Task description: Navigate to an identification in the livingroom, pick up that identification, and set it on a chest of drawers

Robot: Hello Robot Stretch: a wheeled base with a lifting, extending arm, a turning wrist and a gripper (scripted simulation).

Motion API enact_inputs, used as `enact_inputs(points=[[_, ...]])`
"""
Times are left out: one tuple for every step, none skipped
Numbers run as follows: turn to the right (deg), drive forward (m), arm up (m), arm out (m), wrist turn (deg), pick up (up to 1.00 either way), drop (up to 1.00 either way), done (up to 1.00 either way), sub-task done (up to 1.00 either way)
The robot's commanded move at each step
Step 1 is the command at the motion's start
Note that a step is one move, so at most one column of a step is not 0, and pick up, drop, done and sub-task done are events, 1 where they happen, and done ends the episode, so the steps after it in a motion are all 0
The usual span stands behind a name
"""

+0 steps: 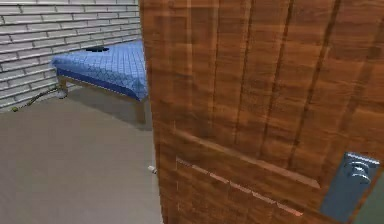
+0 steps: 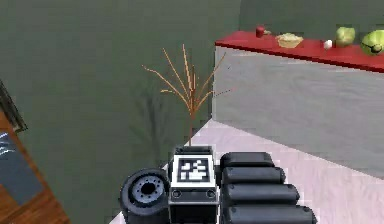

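Identification is the thing sought, and where it lies I cannot tell. One wooden door takes up the forward view's right, and its one metal handle plate is cut off at the bottom corner. Past the door's edge one bed with a blue cover stands by a pale brick wall, its right part hidden by the door. One dark thing on the bed is too small to name. In the arm side view one bare-twigged plant stands beside a red-topped worktop. It carries five small things: one red, one yellowish, one white and two green, the second cut by the right edge. The dark arm bears one white marker. The jaws beside it cannot be made out, so I cannot tell whether they are spread, pressed together or holding anything.
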Motion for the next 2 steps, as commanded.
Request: enact_inputs(points=[[0.0,0.40,0.00,0.00,0.0,0.00,0.00,0.00,0.00],[-45.0,0.00,0.00,0.00,0.0,0.00,0.00,0.00,0.00]])
